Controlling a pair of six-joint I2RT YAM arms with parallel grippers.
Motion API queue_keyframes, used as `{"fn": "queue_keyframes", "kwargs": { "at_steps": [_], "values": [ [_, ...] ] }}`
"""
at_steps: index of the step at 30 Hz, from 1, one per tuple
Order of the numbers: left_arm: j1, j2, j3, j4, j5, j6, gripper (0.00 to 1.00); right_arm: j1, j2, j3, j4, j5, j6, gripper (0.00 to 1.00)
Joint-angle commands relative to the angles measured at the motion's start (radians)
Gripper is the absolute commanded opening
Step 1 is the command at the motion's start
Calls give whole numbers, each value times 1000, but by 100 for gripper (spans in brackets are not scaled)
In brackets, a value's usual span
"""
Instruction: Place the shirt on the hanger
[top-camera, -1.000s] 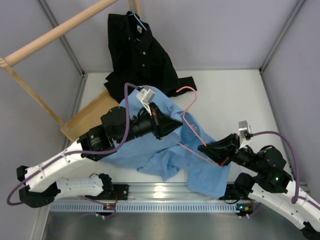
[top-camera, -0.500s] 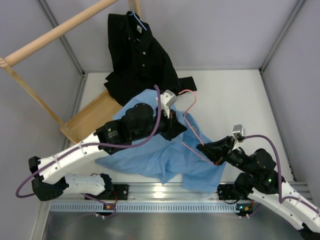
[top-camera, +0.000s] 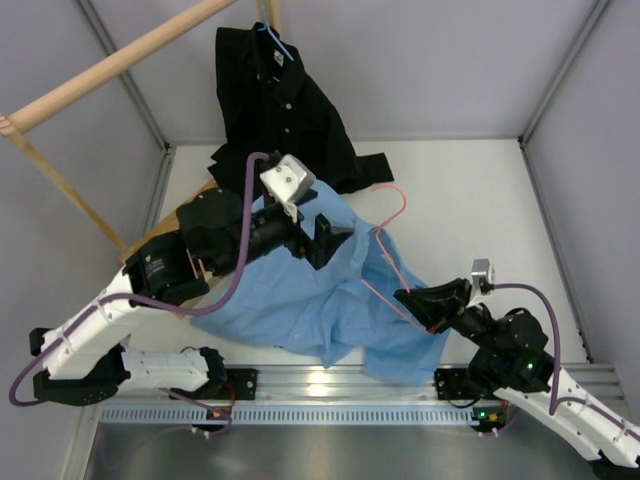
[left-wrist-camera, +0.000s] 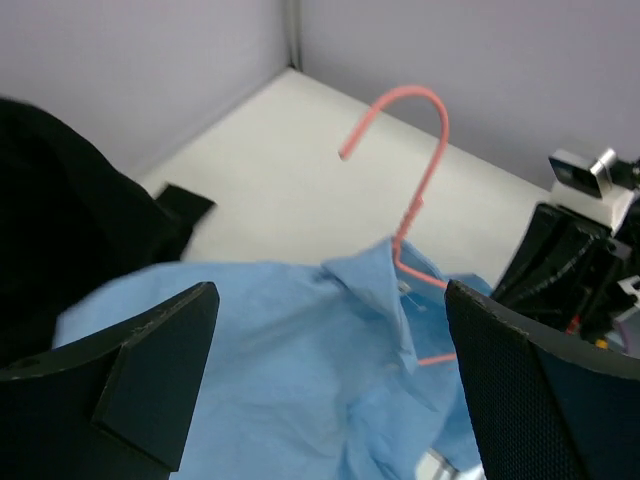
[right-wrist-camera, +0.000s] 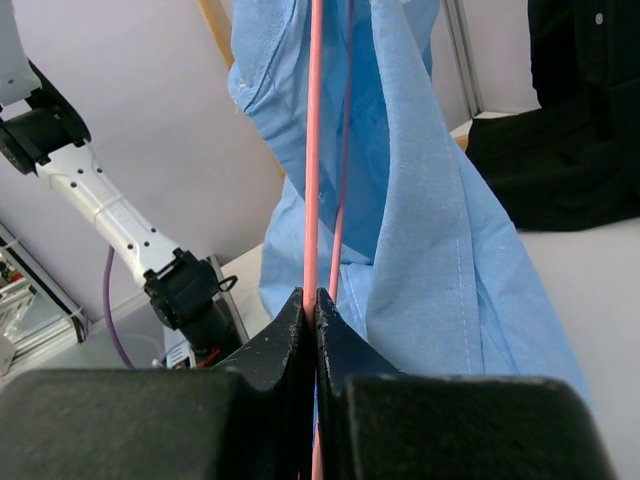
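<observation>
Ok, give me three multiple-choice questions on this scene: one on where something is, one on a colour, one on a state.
1. Where is the black shirt?
A under the right arm
B folded at the near edge
C at the far side, on a blue hanger

2. The hanger clamped in the right hand is:
A blue
B pink
C white

3. The left hand is:
A open above the light blue shirt
B shut on a sleeve
C shut on the hook

Answers: C, it hangs at the far side; B, the clamped wire is pink; A, its fingers stand wide apart with nothing gripped.
</observation>
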Motion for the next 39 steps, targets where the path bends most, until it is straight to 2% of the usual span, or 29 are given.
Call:
{"fn": "queue_keyframes", "kwargs": {
  "at_steps": [1, 3, 5, 6, 7, 9, 10, 11, 16, 18, 22, 26, 31, 33, 39],
  "values": [
    [8, 52, 110, 12, -85, 229, 98, -5, -28, -1, 170, 5, 3, 0],
    [47, 107, 135, -8, -51, 330, 98, -5, -28, 3, 140, 3, -8, 0],
    [119, 169, 206, -93, 199, 419, 98, -3, -27, 11, 111, 9, -23, 0],
    [197, 178, 217, -167, 319, 452, 98, -5, -57, 17, 86, 5, -26, 0],
    [236, 186, 221, -184, 486, 491, 97, -3, -65, 20, 72, 3, -26, 0],
    [329, 194, 224, -215, 614, 558, 96, -3, -73, 35, 42, -12, -29, 0],
    [356, 195, 225, -249, 724, 600, 96, -5, -73, 43, 8, -17, -32, 0],
    [366, 200, 234, -272, 757, 628, 95, -5, -73, 55, -6, -24, -35, 0],
    [374, 230, 265, -333, 800, 717, 83, -5, -71, 75, -60, -79, -48, 0],
    [377, 270, 286, -385, 823, 728, 81, -3, -74, 77, -72, -87, -48, 0],
    [377, 315, 313, -451, 946, 733, 77, -5, -77, 78, -83, -93, -57, 0],
    [377, 347, 296, -480, 992, 724, 61, -5, -70, 92, -83, -122, -63, 0],
    [377, 359, 274, -480, 1007, 716, 57, -5, -61, 103, -78, -149, -63, 0],
    [377, 352, 267, -482, 1026, 722, 51, -5, -59, 103, -75, -152, -62, 0],
    [377, 339, 265, -482, 1119, 720, 52, -5, -41, 98, -25, -181, -42, 0]
  ]
}}
